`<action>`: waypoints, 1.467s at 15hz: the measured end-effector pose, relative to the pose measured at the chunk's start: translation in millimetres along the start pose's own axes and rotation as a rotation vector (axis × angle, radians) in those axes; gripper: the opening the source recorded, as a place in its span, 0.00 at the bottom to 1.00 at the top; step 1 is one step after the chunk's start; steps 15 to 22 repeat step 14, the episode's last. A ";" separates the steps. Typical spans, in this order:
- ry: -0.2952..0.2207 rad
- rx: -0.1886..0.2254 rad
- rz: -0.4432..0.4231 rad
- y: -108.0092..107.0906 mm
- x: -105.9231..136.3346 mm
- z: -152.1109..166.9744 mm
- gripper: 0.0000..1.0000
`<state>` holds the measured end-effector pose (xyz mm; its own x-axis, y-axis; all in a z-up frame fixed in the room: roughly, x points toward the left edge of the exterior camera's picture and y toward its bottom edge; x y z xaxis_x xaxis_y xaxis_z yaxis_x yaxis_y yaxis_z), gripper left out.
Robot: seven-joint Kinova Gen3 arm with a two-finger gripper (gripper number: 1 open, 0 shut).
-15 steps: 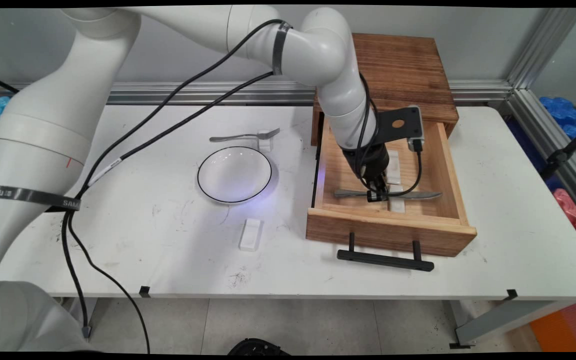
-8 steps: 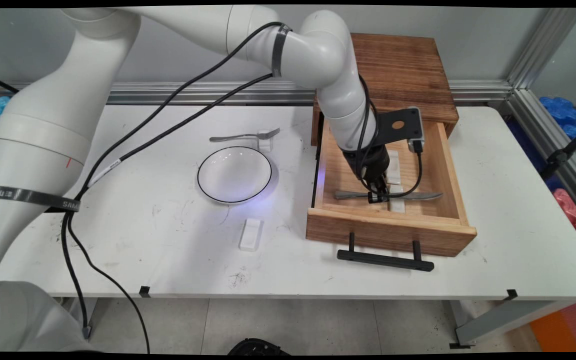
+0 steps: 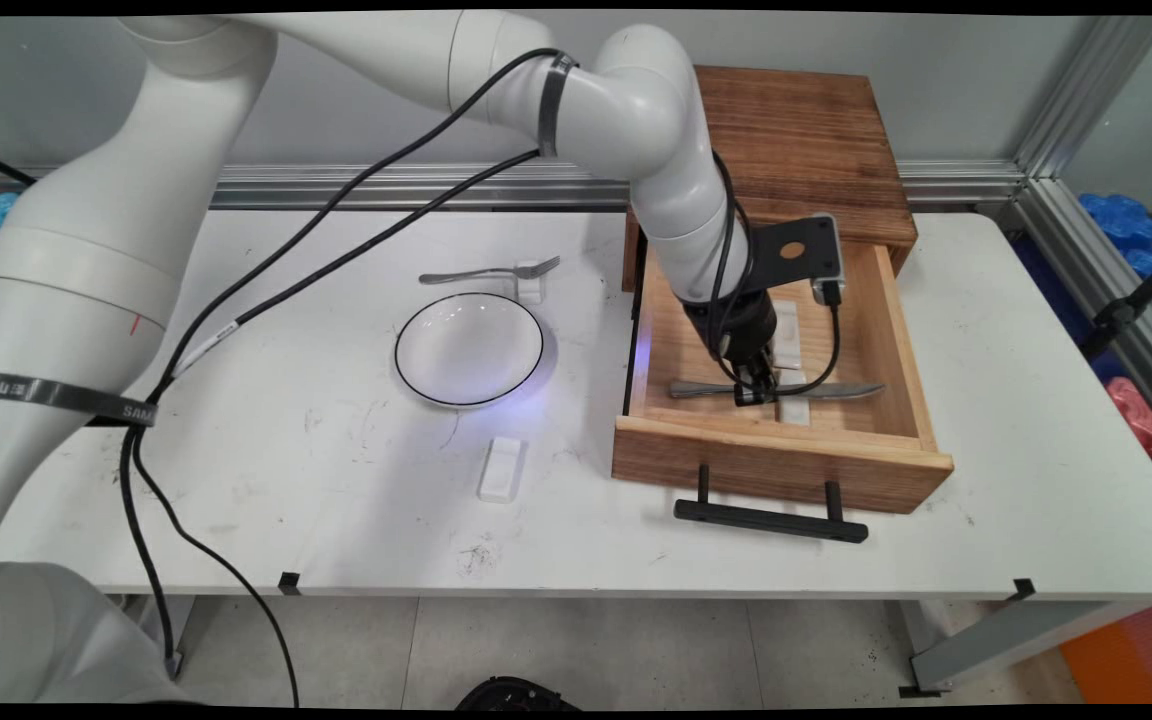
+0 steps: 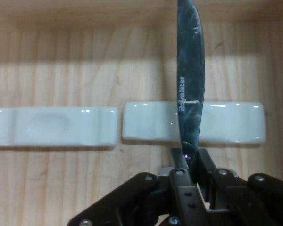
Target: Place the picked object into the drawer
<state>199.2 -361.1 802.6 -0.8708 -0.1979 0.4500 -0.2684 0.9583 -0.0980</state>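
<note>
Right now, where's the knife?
In the main view the knife lies crosswise in the open wooden drawer at table right, gripper shut on it. Hand view: its blade crosses one of two white rests.

We saw the gripper [image 3: 752, 394], closed on the knife [image 3: 841, 391] in the drawer [image 3: 904, 370], stay in place over the last second. The knife stayed put with it, and the arm's elbow [image 3: 636, 90] shifted a touch leftward.
</note>
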 end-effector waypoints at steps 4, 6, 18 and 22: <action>0.004 -0.001 0.001 0.5 -2.1 1.1 0.00; 0.008 -0.001 0.001 0.6 -3.0 1.6 0.00; 0.030 0.012 -0.004 -2.6 -3.4 0.3 1.00; 0.030 0.012 -0.004 -2.6 -3.4 0.3 1.00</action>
